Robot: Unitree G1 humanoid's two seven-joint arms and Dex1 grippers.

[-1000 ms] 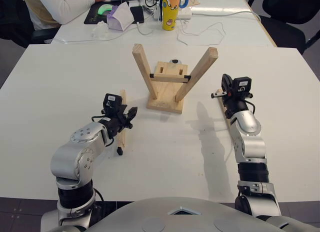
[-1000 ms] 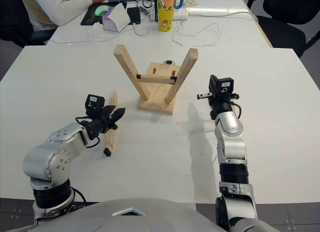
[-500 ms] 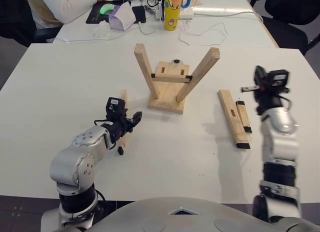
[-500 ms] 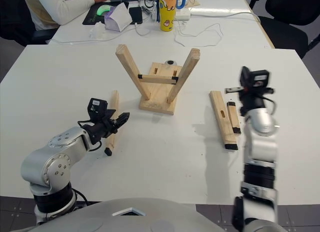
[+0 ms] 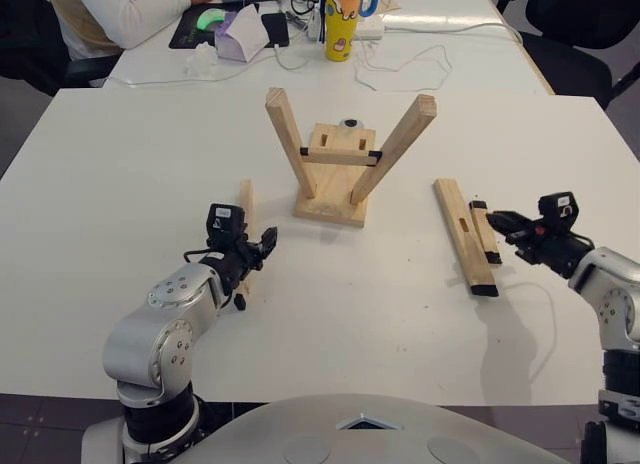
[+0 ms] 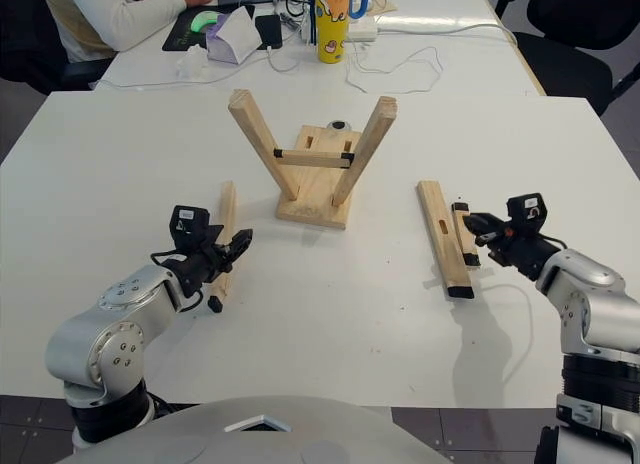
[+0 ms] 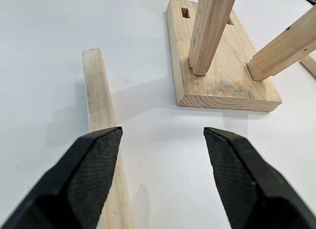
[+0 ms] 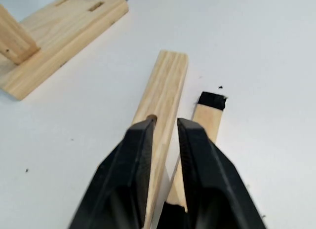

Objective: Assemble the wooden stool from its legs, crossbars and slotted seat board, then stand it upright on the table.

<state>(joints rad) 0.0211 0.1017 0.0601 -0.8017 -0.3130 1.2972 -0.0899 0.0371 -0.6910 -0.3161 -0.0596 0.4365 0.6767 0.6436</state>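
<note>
Left gripper (image 5: pixel 262 249), spread wide and empty, hovers at a loose leg (image 5: pixel 246 199) left of the tabletop's (image 5: pixel 120 164) centre. Right gripper (image 5: pixel 500 221), nearly closed on nothing, points at a second leg (image 5: pixel 463 236) and a loose crossbar (image 5: pixel 486 242) toward the right edge. The inverted seat board (image 5: pixel 330 208), toward the far edge, bears two fitted legs (image 5: pixel 288 134) and one fitted crossbar (image 5: pixel 340 157): judged roughly half-assembled, not yet upright.
</note>
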